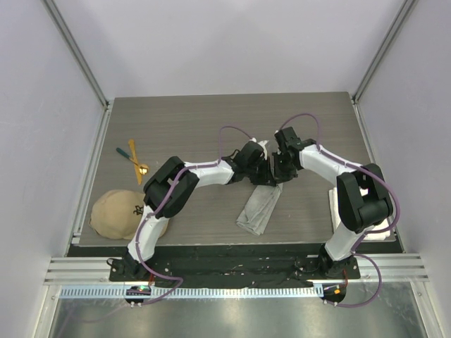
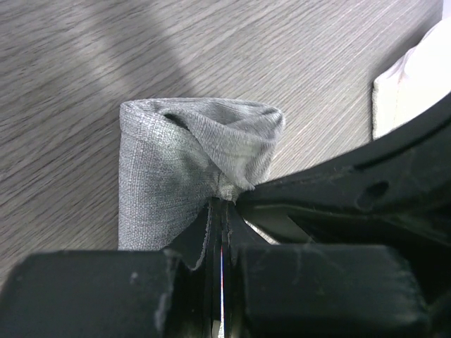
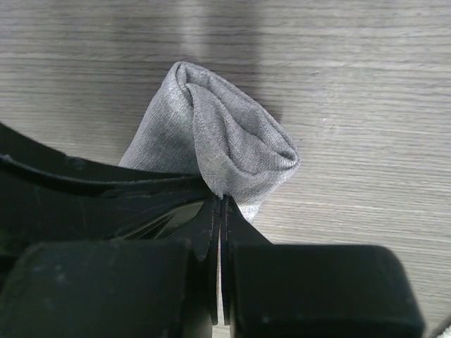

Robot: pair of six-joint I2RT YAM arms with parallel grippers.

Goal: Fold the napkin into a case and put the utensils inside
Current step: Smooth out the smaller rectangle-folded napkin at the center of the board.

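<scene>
Tabletop (image 1: 211,127): grey wood grain, pale panels seen on three sides. Two arms are counted. Left arm (image 1: 204,171) and right arm (image 1: 324,163) are both reached in to mid-tabletop, heads almost met.

One tan cap (image 1: 123,213) is seen at the near left corner, its right edge covered by the left arm's elbow in the top view.

One napkin (image 1: 258,211), light grey, is laid as a narrow folded strip at near centre. Its far end is lifted, bunched and hidden under the two heads from above.

One white towel (image 1: 387,234) is mostly hidden behind the right arm's base, near right edge.

Two utensils (image 1: 135,160) are grouped at far left, well apart from the napkin: teal-handled, orange-yellow-handled.

Left pincer (image 2: 220,215) is clenched on the napkin's raised edge. Right pincer (image 3: 221,208) is clenched on that same end, just beside it.
</scene>
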